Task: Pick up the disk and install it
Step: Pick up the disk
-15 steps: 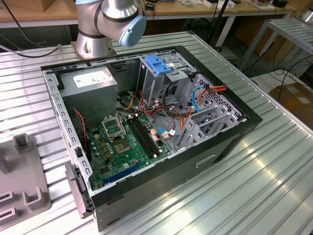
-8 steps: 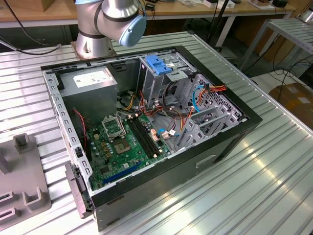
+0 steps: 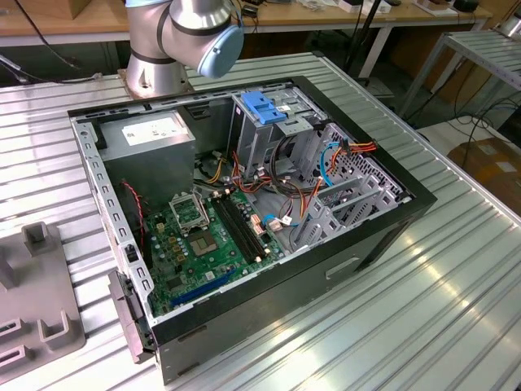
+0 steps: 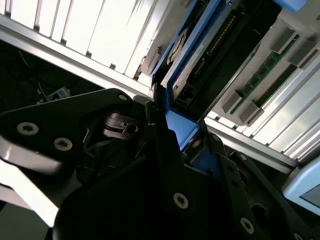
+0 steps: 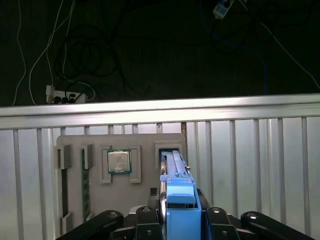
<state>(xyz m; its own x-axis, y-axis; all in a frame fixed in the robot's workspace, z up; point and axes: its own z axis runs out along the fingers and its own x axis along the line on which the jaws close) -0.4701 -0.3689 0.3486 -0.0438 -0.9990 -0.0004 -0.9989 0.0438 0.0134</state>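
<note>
The disk [image 5: 174,170] is seen edge-on in the first wrist view, a thin silver-grey slab with a light-blue bracket. It runs from my gripper [image 5: 180,212] towards a slot of the grey parts tray [image 5: 75,200]. Black fingers [image 5: 145,220] flank the blue bracket on both sides, shut on it. In the second wrist view the disk [image 4: 192,65] shows its gold contacts and blue bracket, with my gripper [image 4: 167,122] clamped on its near end. Whether its far end still rests in the slot I cannot tell.
The tray holds a processor [image 5: 119,161] and a memory stick [image 5: 85,185], near the slatted table's edge rail [image 5: 240,107]. In the exterior view an open computer case [image 3: 383,236] holds a drive cage with a blue tab [image 3: 264,110] and a power-supply box [image 3: 151,134]. The tray [image 3: 41,318] lies at that view's left.
</note>
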